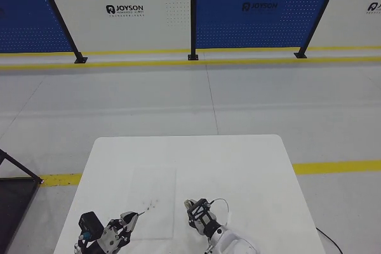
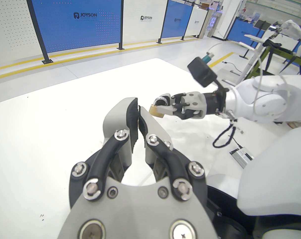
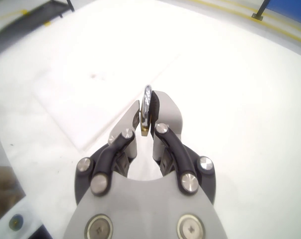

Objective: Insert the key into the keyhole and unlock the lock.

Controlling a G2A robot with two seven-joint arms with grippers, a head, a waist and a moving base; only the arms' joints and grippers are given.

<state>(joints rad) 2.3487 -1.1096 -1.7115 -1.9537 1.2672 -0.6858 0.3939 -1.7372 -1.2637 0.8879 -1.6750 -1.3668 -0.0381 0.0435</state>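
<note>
The lock [image 2: 156, 110], a small gold-coloured padlock with a shiny silver loop, was held in the right gripper [image 2: 162, 106]. It was squeezed between the two fingers, so the jaws were closed on it with only the lock's width between them. In the right wrist view, the lock [image 3: 146, 111] was seen edge-on in the right gripper [image 3: 148, 100], with the silver loop pointing away from the wrist and the gold body closer to it. The lock was still down at the top of the white table [image 1: 241, 165], on its near part.

The left gripper [image 2: 138, 106] was found just beside the right one, near the table's near edge. The two were close but not touching. Its black pads [image 2: 132, 125] were pressed almost together, so its jaws were nearly closed. In the top view, a thin little sliver was seen sticking out past the tips of the left gripper [image 1: 132, 218]. It was taken to be the key [image 1: 140, 213], though it was too small to be made out well. The tips were pointed toward the lock.

A few small dark marks [image 1: 150, 204] were seen on the table between the grippers.
</note>
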